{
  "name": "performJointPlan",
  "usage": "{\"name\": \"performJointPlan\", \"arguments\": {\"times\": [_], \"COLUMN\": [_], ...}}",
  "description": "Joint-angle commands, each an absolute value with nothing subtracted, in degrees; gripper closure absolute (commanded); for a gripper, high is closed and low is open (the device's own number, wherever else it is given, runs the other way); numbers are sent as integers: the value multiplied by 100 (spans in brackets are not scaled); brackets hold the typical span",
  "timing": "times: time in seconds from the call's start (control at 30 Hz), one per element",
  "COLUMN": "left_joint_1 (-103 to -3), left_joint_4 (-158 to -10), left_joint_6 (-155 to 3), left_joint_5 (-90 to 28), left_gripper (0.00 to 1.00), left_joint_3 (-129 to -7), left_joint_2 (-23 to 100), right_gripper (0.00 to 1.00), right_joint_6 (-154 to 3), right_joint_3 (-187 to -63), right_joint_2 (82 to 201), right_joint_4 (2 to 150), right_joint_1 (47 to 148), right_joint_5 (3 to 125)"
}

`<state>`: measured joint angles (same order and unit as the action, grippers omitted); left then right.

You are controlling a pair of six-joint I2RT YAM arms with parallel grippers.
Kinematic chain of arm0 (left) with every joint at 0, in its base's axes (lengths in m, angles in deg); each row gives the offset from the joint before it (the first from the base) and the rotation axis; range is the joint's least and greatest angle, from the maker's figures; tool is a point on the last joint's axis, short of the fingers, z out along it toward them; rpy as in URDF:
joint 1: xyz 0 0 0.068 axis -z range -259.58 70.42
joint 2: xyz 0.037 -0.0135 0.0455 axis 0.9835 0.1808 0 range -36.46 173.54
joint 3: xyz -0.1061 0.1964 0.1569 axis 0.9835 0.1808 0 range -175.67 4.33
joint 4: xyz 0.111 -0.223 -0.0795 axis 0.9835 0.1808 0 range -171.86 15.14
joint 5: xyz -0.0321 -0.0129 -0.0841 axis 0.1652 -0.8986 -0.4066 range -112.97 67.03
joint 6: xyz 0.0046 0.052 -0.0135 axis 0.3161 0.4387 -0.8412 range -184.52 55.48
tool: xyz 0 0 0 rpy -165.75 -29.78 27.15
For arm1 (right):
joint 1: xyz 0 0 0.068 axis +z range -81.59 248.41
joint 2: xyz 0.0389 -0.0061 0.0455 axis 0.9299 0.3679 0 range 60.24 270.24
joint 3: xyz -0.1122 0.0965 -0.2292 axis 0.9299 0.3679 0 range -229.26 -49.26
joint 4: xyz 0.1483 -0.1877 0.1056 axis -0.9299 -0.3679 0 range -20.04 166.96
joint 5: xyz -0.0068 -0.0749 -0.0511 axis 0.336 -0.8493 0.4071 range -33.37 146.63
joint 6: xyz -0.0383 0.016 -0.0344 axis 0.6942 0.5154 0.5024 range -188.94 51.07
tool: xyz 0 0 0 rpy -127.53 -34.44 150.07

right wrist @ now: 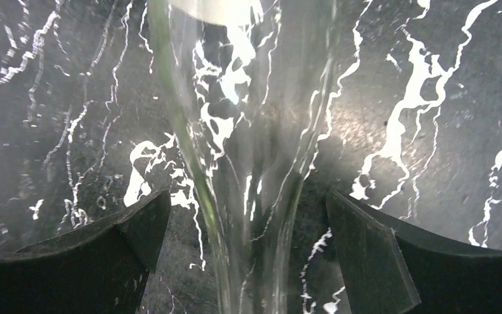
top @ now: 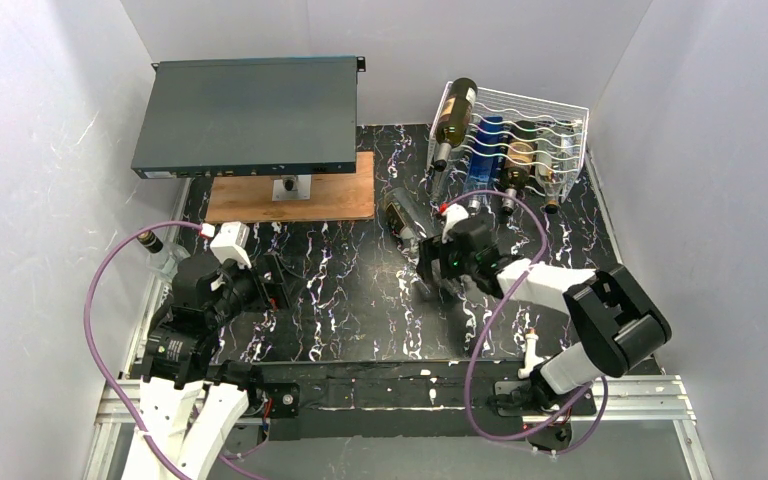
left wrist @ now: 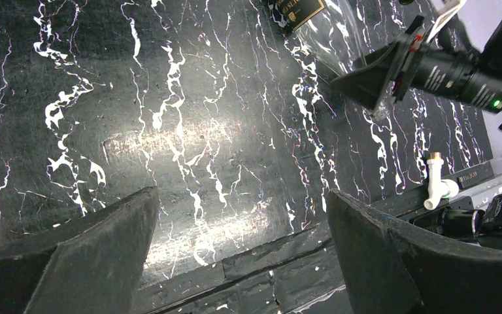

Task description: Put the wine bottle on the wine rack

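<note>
1 clear glass wine bottle [top: 405, 218], lying flat on black white-veined table [top: 340, 300], just in front of white wire wine rack [top: 535, 125].
Label [left wrist: 299, 10]: black, gold lettering, cropped, unreadable. Right gripper [right wrist: 248, 216]: jaws spread wide, straddling the bottle's neck, neither finger touching it. Left gripper [left wrist: 242, 216]: jaws spread wide, holding nothing, above the table.
</note>
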<state>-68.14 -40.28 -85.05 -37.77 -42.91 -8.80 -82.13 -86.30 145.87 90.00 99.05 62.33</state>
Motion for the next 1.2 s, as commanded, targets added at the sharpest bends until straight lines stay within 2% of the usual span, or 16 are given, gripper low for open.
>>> {"name": "performJointPlan", "arguments": {"times": [0.0,0.1,0.27,0.4,0.6,0.73,0.83,0.93,1.0,1.17], "left_joint_1": [-6806,-6807,-6807,-6805,-6806,-6805,-6807,-6806,-6807,-6802], "left_joint_4": [-4055,-4055,-4055,-4054,-4055,-4055,-4055,-4055,-4055,-4055], "left_joint_6": [-8429,-8429,-8438,-8438,-8438,-8438,-8438,-8438,-8438,-8438], "left_joint_5": [-3839,-3835,-3810,-3800,-3826,-3822,-3817,-3825,-3825,-3826], "left_gripper": [1,1,1,1,1,1,1,1,1,1], "left_joint_3": [-4261,-4260,-4260,-4260,-4269,-4269,-4269,-4269,-4269,-4269], "left_joint_2": [-852,-845,-834,-818,-729,-730,-720,-713,-711,-719], "right_gripper": [2,2,2,2,3,17,33,53,62,74], "right_joint_6": [-8165,-8058,-7700,-7370,-7244,-7230,-7334,-7619,-7859,-8518], "right_joint_3": [-8367,-8063,-7752,-7691,-7985,-8064,-8086,-8023,-8020,-8134], "right_joint_2": [14614,14782,15184,15592,15833,15865,15758,15565,15385,15049], "right_joint_4": [9796,10563,11619,12202,11938,11750,11472,11332,11159,10931], "right_joint_1": [10768,11224,11687,11762,11798,11798,11798,11798,11798,11643], "right_joint_5": [3647,2787,2105,2232,2350,2611,2748,2966,3118,3985]}}
